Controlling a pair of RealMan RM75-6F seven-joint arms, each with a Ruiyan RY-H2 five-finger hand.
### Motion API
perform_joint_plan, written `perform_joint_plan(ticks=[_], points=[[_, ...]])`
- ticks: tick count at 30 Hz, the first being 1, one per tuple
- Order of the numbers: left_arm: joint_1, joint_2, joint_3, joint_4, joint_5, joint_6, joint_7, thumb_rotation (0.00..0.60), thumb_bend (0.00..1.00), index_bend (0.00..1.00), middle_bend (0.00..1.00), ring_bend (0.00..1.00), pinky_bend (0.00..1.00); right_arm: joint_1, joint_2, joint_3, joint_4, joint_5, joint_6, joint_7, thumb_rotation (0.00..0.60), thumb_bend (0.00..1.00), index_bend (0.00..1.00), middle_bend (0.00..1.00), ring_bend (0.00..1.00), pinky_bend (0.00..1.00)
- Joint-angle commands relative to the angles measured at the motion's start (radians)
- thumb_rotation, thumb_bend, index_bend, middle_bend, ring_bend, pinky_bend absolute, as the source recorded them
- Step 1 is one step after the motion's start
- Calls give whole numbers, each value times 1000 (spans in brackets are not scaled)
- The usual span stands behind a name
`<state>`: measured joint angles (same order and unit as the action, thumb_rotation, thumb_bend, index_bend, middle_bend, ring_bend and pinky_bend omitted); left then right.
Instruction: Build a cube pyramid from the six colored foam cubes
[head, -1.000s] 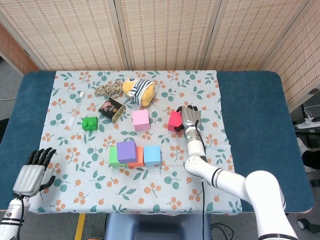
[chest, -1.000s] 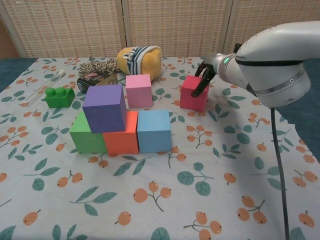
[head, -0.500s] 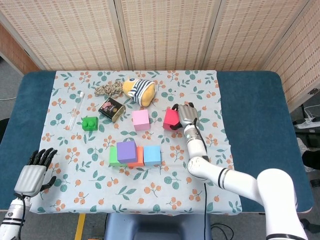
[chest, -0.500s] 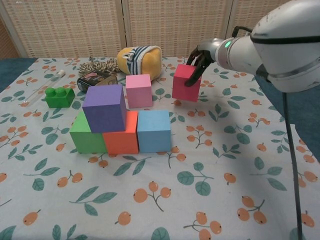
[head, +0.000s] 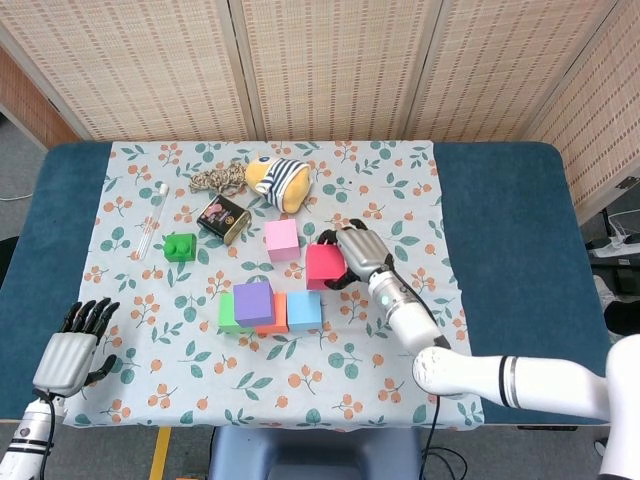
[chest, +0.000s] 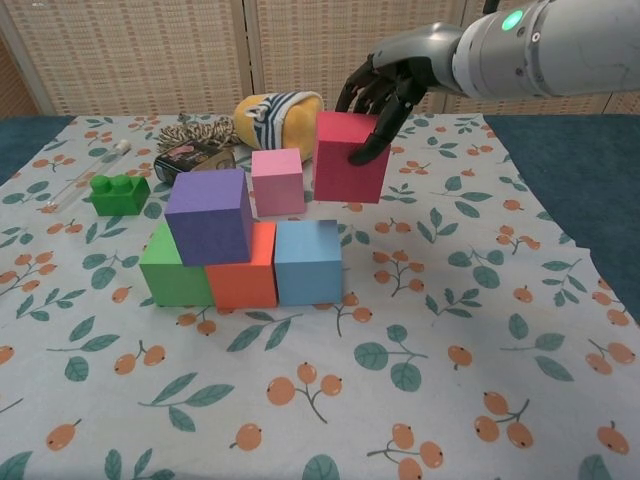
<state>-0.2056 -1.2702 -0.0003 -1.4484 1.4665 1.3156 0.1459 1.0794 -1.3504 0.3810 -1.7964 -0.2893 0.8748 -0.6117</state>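
Red cube (chest: 349, 157) has risen, right robot hand (chest: 383, 92) gripping its sides.

A blue desk (head: 500, 220) carried a floral cloth (head: 400, 180), and on the cloth a green cube (chest: 168, 272), an orange cube (chest: 250, 282) and a light blue cube (chest: 308, 262) stood touching in a row. Behind the row lay a pink cube (chest: 277, 181), a green toy brick (chest: 117, 192), a small dark tin (head: 223, 219), a striped plush toy (head: 279, 180), a coil of rope (head: 216, 179) and a clear tube (head: 152, 219) near the left edge.
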Motion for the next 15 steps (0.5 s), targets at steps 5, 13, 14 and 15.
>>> perform_joint_plan(ticks=[5, 13, 14, 15], points=[[5, 9, 1, -4, 10, 13, -17, 600, 353, 0, 35, 0, 47, 65, -9, -52, -57, 31, 35, -22, 600, 420, 583, 461, 208, 17], [8, 21, 1, -5, 18, 23, -43, 600, 354, 0, 35, 0, 47, 155, -91, -72, -37, 101, 93, -53, 600, 421, 582, 461, 208, 17], [8, 22, 2, -5, 19, 24, -45, 600, 353, 0, 35, 0, 47, 164, -101, -74, -34, 108, 102, -57, 600, 421, 582, 461, 208, 17], [9, 23, 2, -5, 20, 24, -47, 600, 353, 0, 35, 0, 47, 171, -107, -75, -33, 113, 107, -59, 600, 421, 582, 461, 208, 17]])
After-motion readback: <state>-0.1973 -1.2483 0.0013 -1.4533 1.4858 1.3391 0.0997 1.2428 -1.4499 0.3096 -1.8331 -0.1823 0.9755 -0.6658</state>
